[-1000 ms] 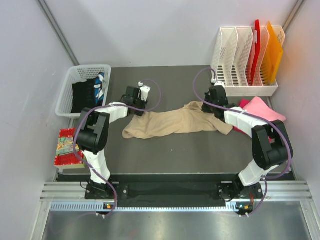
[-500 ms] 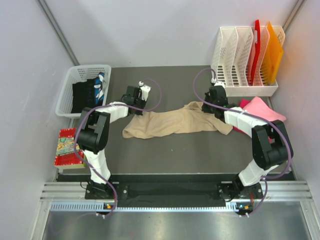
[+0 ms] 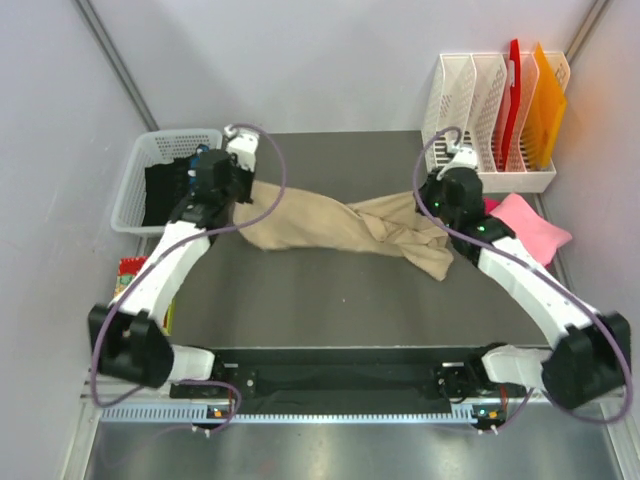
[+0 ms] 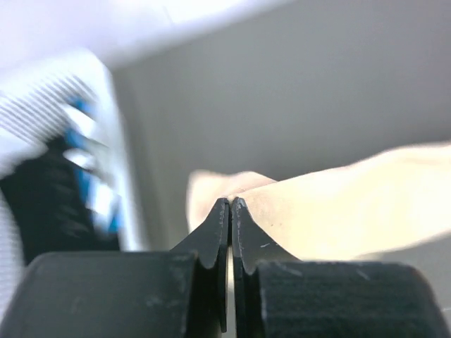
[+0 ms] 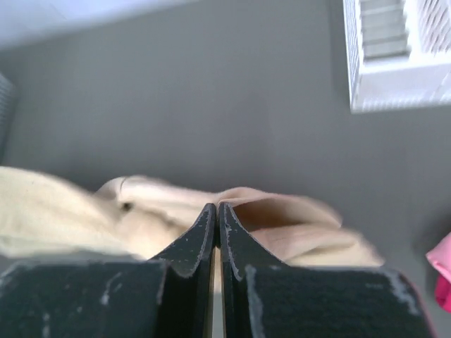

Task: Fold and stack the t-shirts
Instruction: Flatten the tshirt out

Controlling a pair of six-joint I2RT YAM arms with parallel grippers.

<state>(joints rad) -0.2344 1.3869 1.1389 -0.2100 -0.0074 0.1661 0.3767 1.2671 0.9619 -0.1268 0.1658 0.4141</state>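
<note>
Grip of left gripper (image 4: 230, 204): clamped shut on one end of tan-beige t-shirt (image 3: 300, 225).
Grip of right gripper (image 5: 216, 209): clamped on other end.
Pink t-shirt (image 3: 532, 226): laid just beside right gripper.

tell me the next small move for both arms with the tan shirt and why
Probably draw the arms a little farther apart, then lay the cloth flat. The left gripper and right gripper are each shut on an end of the tan t-shirt, which spans between them bunched and narrow in the middle, not yet spread on the table.
</note>
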